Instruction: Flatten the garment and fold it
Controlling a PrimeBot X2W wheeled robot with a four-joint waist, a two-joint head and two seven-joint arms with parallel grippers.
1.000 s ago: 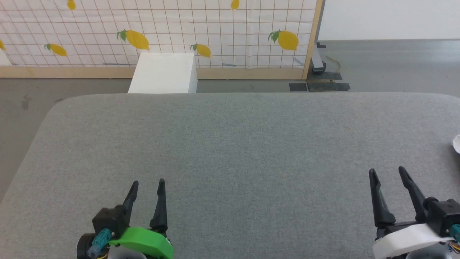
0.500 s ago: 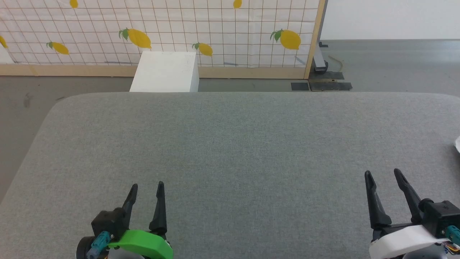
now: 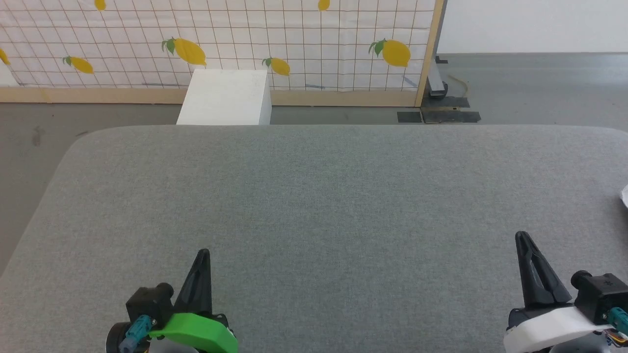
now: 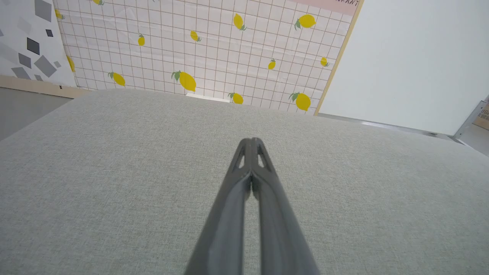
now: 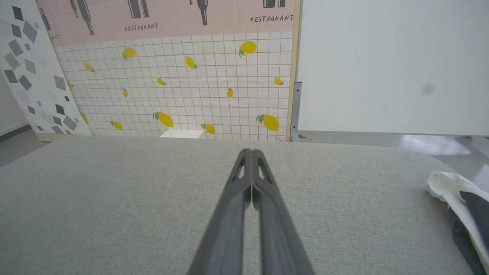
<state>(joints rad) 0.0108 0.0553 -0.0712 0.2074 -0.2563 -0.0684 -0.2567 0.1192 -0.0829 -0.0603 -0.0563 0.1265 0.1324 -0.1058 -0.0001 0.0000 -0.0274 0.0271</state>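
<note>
The left gripper (image 3: 201, 255) has its fingers pressed together on nothing, at the near side of the grey table (image 3: 314, 186). The right gripper (image 3: 523, 238) is likewise pinched closed and empty. The garment (image 5: 449, 187) lies crumpled at the table's right edge, apart from both grippers.

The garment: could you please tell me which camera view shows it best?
The right wrist view: the garment lies bunched at that view's right edge, white cloth with a dark part, on the grey table. The head view catches just a white sliver at its right border.
</note>
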